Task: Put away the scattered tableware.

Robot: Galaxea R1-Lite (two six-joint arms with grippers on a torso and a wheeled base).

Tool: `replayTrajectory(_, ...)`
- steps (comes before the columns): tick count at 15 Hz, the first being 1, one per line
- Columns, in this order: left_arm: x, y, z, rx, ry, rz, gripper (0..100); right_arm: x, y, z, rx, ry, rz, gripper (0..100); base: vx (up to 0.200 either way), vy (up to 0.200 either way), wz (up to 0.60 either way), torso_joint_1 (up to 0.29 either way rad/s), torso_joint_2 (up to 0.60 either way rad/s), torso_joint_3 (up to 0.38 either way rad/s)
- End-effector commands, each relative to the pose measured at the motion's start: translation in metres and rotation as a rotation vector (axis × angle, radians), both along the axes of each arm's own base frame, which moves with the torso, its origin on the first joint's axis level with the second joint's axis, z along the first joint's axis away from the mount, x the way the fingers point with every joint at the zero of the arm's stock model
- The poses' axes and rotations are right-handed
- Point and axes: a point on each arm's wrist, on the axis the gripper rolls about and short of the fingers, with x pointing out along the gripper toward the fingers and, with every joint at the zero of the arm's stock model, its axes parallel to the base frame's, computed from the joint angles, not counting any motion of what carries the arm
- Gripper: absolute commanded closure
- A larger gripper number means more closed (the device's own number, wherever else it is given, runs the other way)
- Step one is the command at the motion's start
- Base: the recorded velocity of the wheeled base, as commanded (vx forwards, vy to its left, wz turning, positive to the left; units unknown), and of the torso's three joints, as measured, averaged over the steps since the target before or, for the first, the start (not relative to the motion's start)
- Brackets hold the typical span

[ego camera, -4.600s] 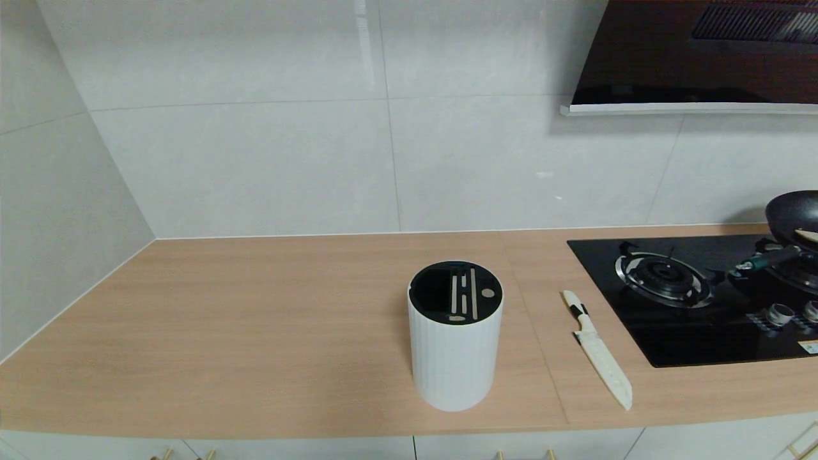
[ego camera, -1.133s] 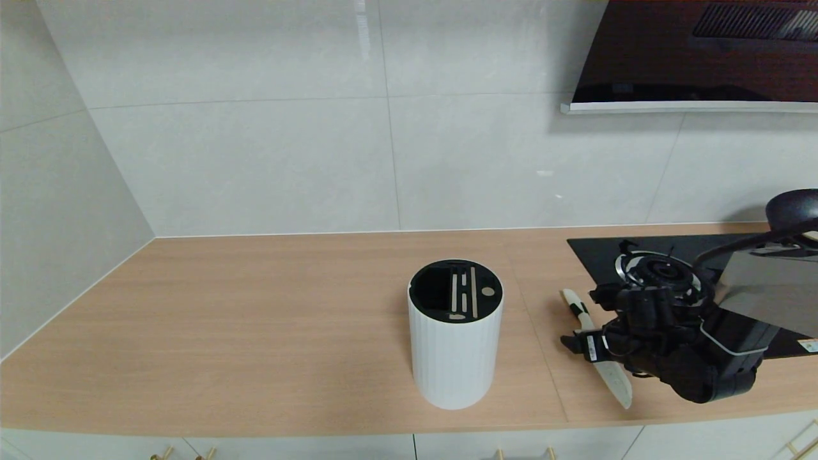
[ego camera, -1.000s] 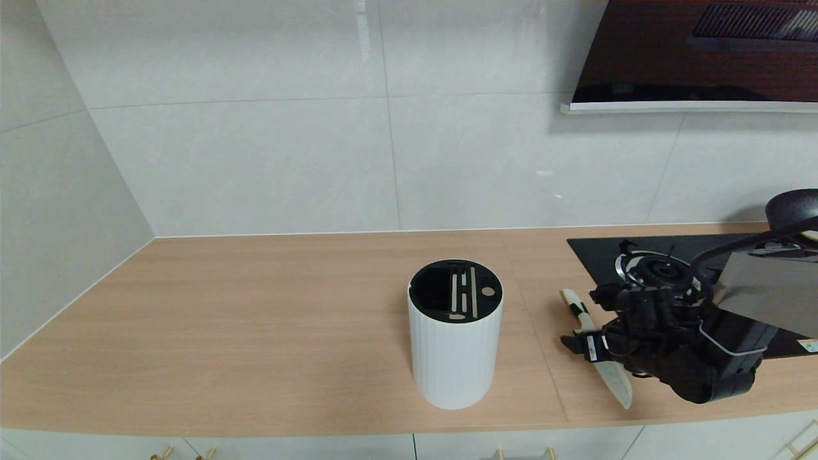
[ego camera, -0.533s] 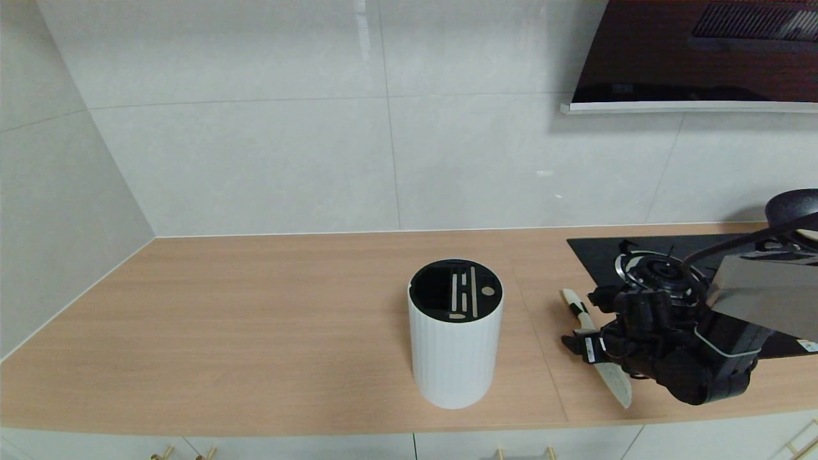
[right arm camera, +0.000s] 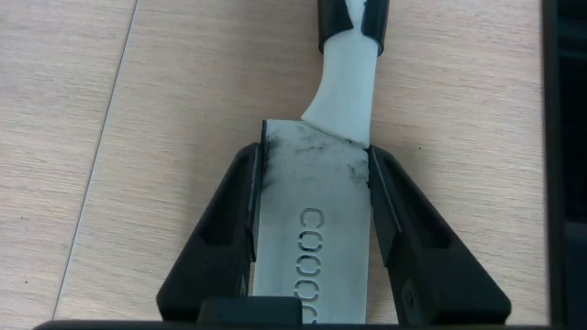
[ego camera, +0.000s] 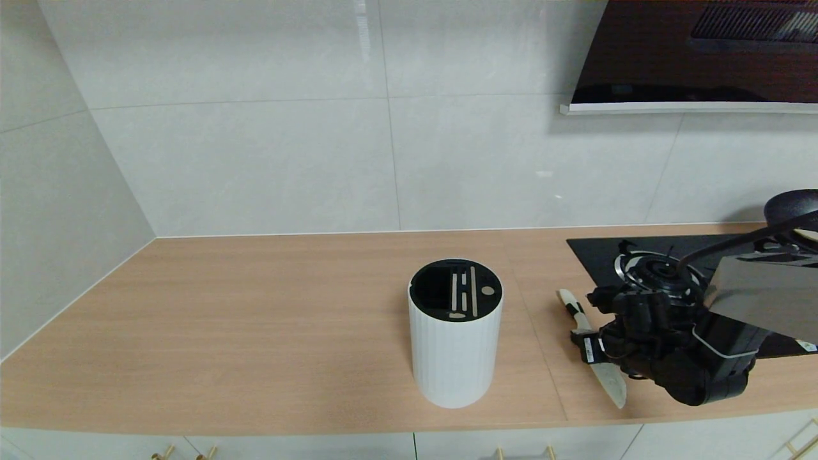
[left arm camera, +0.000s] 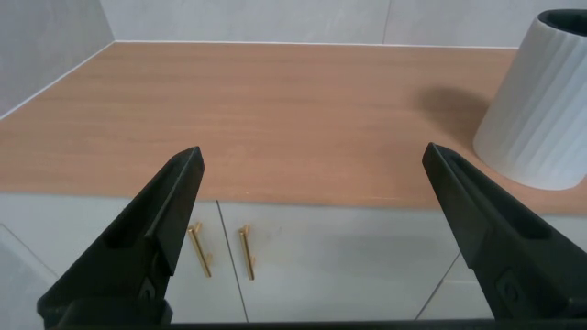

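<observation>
Knife: a pale kitchen knife [ego camera: 607, 382] with a black band on its handle lay at the right end of the wooden tabletop [ego camera: 255, 319], between the holder and the hob. Its handle pointed toward the wall and its tip toward the front edge. I couldn't tell whether it rested flat or sat slightly raised.
Right gripper: the right gripper [ego camera: 589, 348] was down at the knife, its jaws clamped on either side of the blade [right arm camera: 312, 229] just below the handle.
Left gripper: the left gripper [left arm camera: 312, 183] hung low by the tabletop's front edge with its jaws spread wide apart and nothing between them. White cabinet doors with brass handles [left arm camera: 222, 252] showed below it.
Knife holder: a white ribbed cylinder [ego camera: 455, 345] with a black slotted top stood upright near the front of the tabletop, left of the knife and apart from it.
Hob: a black gas hob [ego camera: 639, 255] was set into the tabletop just right of the knife, and a dark wok [ego camera: 789, 207] sat on its far burner.
Hood: a dark range hood [ego camera: 696, 57] hung on the tiled wall above.
</observation>
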Motion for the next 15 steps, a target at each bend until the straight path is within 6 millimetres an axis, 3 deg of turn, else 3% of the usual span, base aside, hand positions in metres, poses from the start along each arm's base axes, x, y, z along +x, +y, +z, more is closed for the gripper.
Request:
replayTrajectory(1, 0.0, 0.0, 0.0, -0.001, 0.001, 0.001, 0, -0.001, 0.0, 0.001, -0.001, 0.003, 0.0, 100, 0.0, 0.0, 0.0, 0.0, 0.0, 0.0)
replayTrajectory(2, 0.0, 0.0, 0.0, 0.001, 0.003, 0.001, 0, -0.001, 0.0, 0.004, 0.001, -0.006, 0.0, 100, 0.0, 0.0, 0.0, 0.0, 0.0, 0.0)
replayTrajectory(4, 0.0, 0.0, 0.0, 0.001, -0.001, 0.001, 0, -0.007, -0.001, 0.033, 0.019, -0.081, -0.004, 100, 0.0, 0.0, 0.0, 0.0, 0.0, 0.0)
replayTrajectory(7, 0.0, 0.0, 0.0, 0.002, 0.003, 0.001, 0, -0.021, -0.003, 0.085, 0.054, -0.205, -0.007, 100, 0.0, 0.0, 0.0, 0.0, 0.0, 0.0)
replayTrajectory(10, 0.0, 0.0, 0.002, 0.034, -0.003, -0.021, 0, -0.046, 0.0, 0.152, 0.084, -0.366, 0.014, 100, 0.0, 0.0, 0.0, 0.0, 0.0, 0.0)
replayTrajectory(11, -0.005, -0.002, 0.021, 0.041, -0.049, -0.106, 0, -0.057, 0.007, 0.177, 0.097, -0.411, 0.042, 100, 0.0, 0.0, 0.0, 0.0, 0.0, 0.0)
replayTrajectory(13, -0.003, -0.007, 0.063, -0.004, 0.018, -0.331, 0, -0.07, 0.026, 0.223, 0.123, -0.466, 0.107, 100, 0.0, 0.0, 0.0, 0.0, 0.0, 0.0)
replayTrajectory(14, 0.003, -0.008, 0.075, -0.017, 0.054, -0.381, 0, -0.075, 0.032, 0.235, 0.131, -0.48, 0.125, 100, 0.0, 0.0, 0.0, 0.0, 0.0, 0.0)
replayTrajectory(15, 0.028, -0.01, 0.104, -0.04, 0.147, -0.478, 0, -0.086, 0.043, 0.257, 0.141, -0.506, 0.15, 100, 0.0, 0.0, 0.0, 0.0, 0.0, 0.0)
